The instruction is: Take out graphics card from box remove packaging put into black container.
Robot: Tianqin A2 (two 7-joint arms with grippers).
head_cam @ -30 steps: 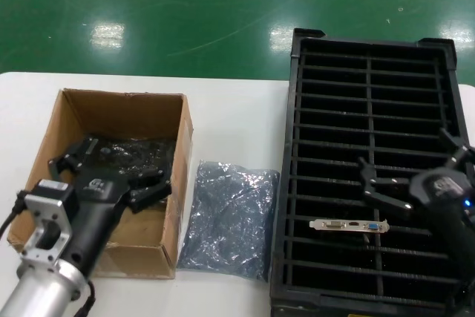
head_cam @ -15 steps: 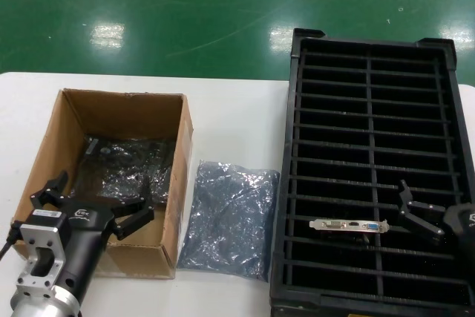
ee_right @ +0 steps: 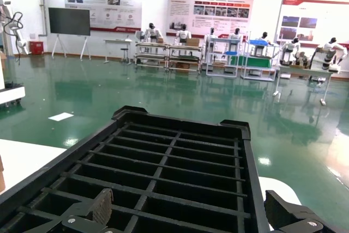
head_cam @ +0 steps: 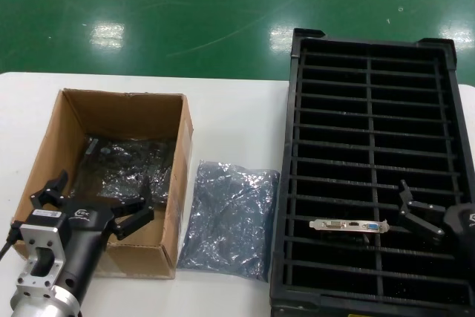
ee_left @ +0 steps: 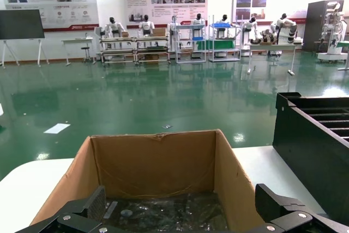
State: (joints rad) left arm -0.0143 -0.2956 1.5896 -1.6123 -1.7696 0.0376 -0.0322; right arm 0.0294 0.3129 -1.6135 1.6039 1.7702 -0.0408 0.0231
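The brown box point(head_cam: 122, 113) stands at the table's left with a shiny grey bag point(head_cam: 126, 165) lying inside it. My left gripper point(head_cam: 96, 197) hovers open over the box's near end, holding nothing; its wrist view looks into the box point(ee_left: 158, 159) at that bag point(ee_left: 163, 214). A loose piece of packaging point(head_cam: 230, 217) lies flat on the table between box and black container point(head_cam: 371, 40). A graphics card point(head_cam: 349, 225) stands in a near slot, silver bracket up. My right gripper point(head_cam: 413, 207) is open just right of the card, above the container point(ee_right: 174, 135).
The white table point(head_cam: 237, 116) ends against a green floor behind. The container's remaining slots hold nothing that I can see. Its tall wall point(ee_left: 311, 140) rises close to the box's right side.
My left gripper has come down and back, above the box's near end. My right gripper has drawn away to the right of the card. Both have held still for the last half second.
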